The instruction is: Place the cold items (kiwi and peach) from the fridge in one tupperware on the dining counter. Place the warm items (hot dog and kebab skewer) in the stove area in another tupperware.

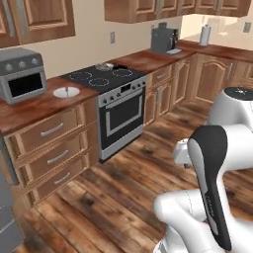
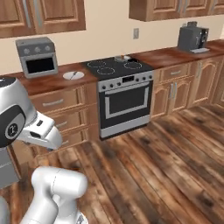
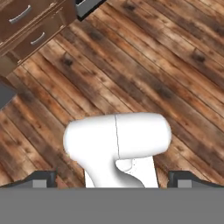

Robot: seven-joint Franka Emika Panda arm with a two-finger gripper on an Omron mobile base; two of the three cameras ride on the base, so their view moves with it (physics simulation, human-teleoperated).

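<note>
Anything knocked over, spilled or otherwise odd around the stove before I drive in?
Nothing stands out. The cooktop lies flat over the shut oven door, the toaster oven and white plate sit upright on the wood counter, and the drawers look shut. The open gripper holds nothing.

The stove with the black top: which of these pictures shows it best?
The right base view: the stove area faces the camera almost straight on, showing all the ring burners and the whole steel oven front. The left base view shows it from an angle. The hand view looks down at the wooden floor and cabinet drawers instead.
</note>
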